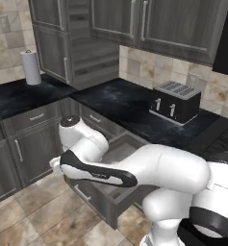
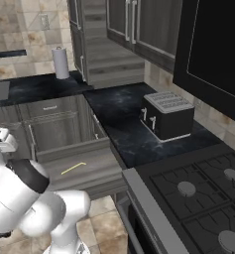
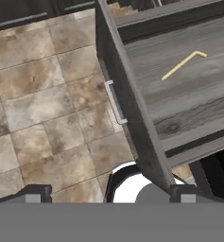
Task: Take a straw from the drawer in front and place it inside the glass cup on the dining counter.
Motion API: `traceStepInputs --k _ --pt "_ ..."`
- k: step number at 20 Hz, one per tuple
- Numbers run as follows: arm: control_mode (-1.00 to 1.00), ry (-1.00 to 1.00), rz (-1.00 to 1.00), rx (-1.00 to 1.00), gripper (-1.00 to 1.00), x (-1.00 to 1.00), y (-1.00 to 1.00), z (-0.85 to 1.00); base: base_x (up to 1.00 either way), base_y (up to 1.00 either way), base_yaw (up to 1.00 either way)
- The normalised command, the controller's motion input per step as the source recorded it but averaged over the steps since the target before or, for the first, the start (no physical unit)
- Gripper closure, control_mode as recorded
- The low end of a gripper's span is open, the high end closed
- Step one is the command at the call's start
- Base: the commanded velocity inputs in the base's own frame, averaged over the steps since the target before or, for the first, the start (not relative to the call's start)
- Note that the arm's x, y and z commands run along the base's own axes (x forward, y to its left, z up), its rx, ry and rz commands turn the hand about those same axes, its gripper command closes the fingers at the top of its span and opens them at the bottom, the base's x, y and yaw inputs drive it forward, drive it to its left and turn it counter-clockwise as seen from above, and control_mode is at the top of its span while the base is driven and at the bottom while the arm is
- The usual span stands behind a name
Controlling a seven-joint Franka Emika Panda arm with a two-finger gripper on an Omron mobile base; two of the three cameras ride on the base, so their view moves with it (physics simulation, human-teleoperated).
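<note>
Straw (image 3: 183, 65) lies flat inside the open drawer (image 3: 132, 118), beyond its front panel from the tool (image 3: 108, 194), long axis oblique, tool spread and empty.

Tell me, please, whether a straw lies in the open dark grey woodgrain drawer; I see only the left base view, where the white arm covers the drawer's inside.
Observer: Yes, a thin pale yellow straw lies flat on the floor of the dark grey woodgrain drawer.
Operator: Is it straight?
Observer: No. The hand view shows one end bent off at an angle.
Operator: Is the gripper ready to take it?
Observer: The two-finger gripper is open with nothing between its fingertips, and the straw lies apart from it, inside the drawer.
</note>
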Motion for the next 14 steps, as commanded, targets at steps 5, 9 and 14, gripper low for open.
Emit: traceStepInputs --k 5,9,14 --pt "-1.00 0.00 -0.27 0.13 -1.00 -0.10 -0.70 0.80 0.00 0.00 0.00" --pt "-1.00 0.02 -0.33 0.07 -1.00 0.00 -0.84 0.26 0.00 0.00 0.00" --pt "-1.00 0.17 -0.29 0.03 -1.00 0.24 -0.99 -0.04 0.00 0.00 0.00"
